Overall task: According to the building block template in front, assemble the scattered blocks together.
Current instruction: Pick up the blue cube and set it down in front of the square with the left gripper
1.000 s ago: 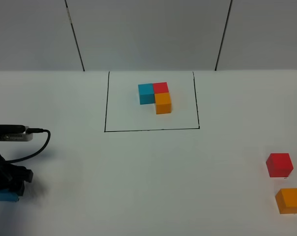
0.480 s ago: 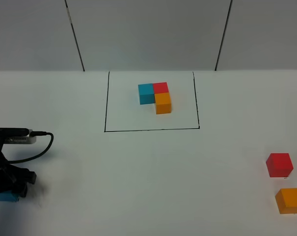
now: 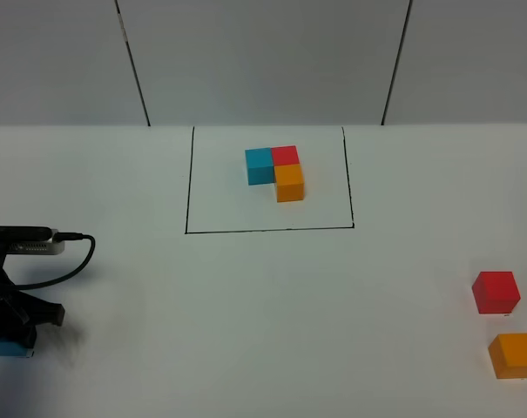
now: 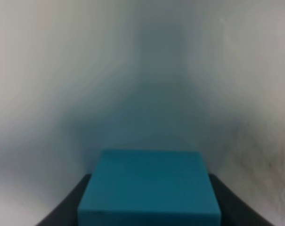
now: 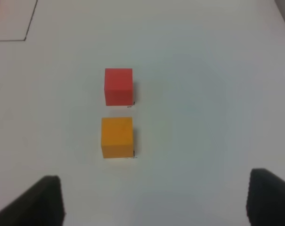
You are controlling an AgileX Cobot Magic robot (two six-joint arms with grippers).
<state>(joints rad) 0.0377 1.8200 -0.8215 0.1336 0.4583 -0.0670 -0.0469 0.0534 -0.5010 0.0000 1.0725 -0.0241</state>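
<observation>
White matte worktop [image 3: 246, 331] carries everything, and the building block template [image 3: 276, 172] at its far middle is the reference for all places. Well to the left of the template and much nearer the camera, at the edge of the exterior view, the left end effector [image 3: 9, 341] is down at the surface, clamped on the loose blue cube [image 3: 3, 350]. That arm's wrist view shows the blue cube [image 4: 149, 188] filling the gap between two dark fingers [image 4: 62, 214], one against each flank. A black cable [image 3: 71, 257] loops out from the arm on the side facing the template.

The template is three joined cubes in an L: blue on the left, red touching its right side, and orange touching the red one on the near side. A thin black rectangle [image 3: 269, 231] drawn on the worktop frames the trio, and none of the cubes touches the line.

Well to the right of the template and nearer the camera lies the loose red cube [image 3: 495, 292]. The loose orange cube [image 3: 515, 355] sits just beside it on the side away from the template, with a narrow gap between them. The right wrist view looks down on this red cube [image 5: 118, 86] and orange cube [image 5: 117, 137]. The right end effector [image 5: 154, 202] hangs above the worktop beyond the orange cube from the template, its jaws wide apart, with only bare worktop between its dark fingers [image 5: 45, 202]
</observation>
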